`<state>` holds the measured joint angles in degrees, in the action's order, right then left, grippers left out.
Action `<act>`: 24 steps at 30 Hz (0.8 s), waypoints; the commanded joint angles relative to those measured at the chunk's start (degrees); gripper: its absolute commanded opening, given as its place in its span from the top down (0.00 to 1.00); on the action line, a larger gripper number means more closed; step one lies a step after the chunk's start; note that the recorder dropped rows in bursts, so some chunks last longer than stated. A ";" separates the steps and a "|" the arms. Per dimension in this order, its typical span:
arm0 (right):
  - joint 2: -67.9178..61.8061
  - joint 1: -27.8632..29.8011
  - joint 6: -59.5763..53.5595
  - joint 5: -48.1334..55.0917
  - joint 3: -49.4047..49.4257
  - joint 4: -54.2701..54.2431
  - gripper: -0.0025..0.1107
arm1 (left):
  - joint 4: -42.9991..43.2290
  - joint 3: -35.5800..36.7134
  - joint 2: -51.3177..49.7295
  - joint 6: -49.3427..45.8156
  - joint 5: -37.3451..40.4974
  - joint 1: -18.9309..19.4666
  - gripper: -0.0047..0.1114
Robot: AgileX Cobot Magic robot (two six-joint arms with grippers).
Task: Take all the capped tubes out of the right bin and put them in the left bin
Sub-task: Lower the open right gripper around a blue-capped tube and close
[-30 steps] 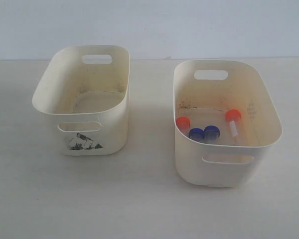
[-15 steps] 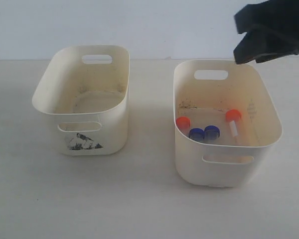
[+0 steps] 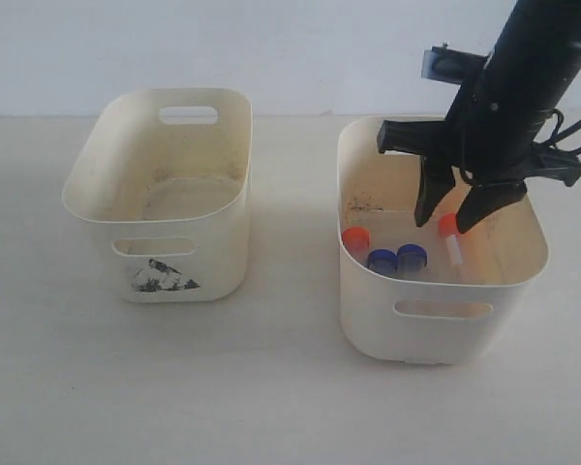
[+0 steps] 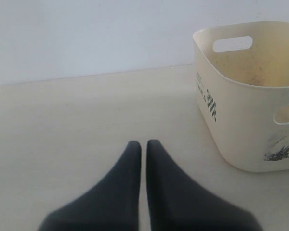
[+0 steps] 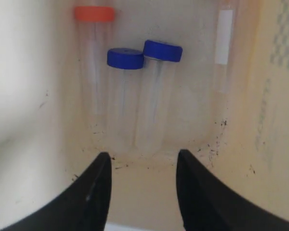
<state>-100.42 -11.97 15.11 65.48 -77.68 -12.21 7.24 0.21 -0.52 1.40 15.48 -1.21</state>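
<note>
The right bin (image 3: 436,334) holds the capped tubes: two with blue caps (image 3: 412,256) side by side, one with an orange cap (image 3: 355,238) to their left, and another orange-capped one (image 3: 452,225) further right. My right gripper (image 3: 447,221) hangs open inside this bin, its fingertips above the tubes and holding nothing. In the right wrist view the blue-capped tubes (image 5: 125,58) lie just ahead of the open right gripper (image 5: 143,155). The left bin (image 3: 77,184), with its black smudged mark, shows no tubes inside. My left gripper (image 4: 143,143) is shut over the table beside the left bin (image 4: 241,120).
Both bins stand on a pale tabletop (image 3: 271,397) with a gap of bare table between them. A light wall (image 3: 290,48) runs behind. Dark specks dirty the right bin's floor (image 5: 216,144).
My right arm has come in from the upper right and dropped into the right bin, its jaws now open. The tubes and both bins have not moved.
</note>
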 commanded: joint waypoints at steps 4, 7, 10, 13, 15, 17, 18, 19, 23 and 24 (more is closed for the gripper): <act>-3.45 -2.17 0.84 -1.17 -0.69 -0.68 0.61 | -0.64 -0.21 0.10 0.66 -0.54 0.06 0.92; -4.83 -3.75 1.13 -2.92 -0.69 -0.32 0.61 | -0.64 -0.21 0.10 0.66 -0.54 0.06 0.92; -5.45 -4.01 3.22 -4.25 -0.78 0.74 0.61 | -0.64 -0.21 0.10 0.66 -0.54 0.06 0.92; -5.60 -4.01 5.74 -4.15 -0.78 5.43 0.61 | -0.64 -0.21 0.10 0.66 -0.54 0.06 0.92; -5.60 -4.01 7.48 -3.76 -0.78 7.37 0.61 | -0.64 -0.21 0.10 0.66 -0.54 0.06 0.92; -5.96 -4.01 7.51 -3.64 -0.78 7.52 0.61 | -0.64 -0.21 0.10 0.66 -0.54 0.06 0.92; -6.28 -4.01 7.60 -3.64 -0.78 6.98 0.60 | -0.64 -0.21 0.10 0.66 -0.54 0.06 0.92; -6.73 -4.01 7.60 -3.64 -0.78 6.73 0.56 | -0.64 -0.21 0.10 0.66 -0.54 0.06 0.92; -8.20 -4.01 7.60 -3.21 -0.78 6.30 0.42 | -0.64 -0.21 0.10 0.66 -0.54 0.06 0.92; -8.19 -4.01 8.15 -3.83 -0.78 6.41 0.43 | -0.64 -0.21 0.10 0.66 -0.54 0.06 0.92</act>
<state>-108.19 -16.04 22.77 61.91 -78.18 -6.08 7.24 0.21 -0.52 1.40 15.48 -1.21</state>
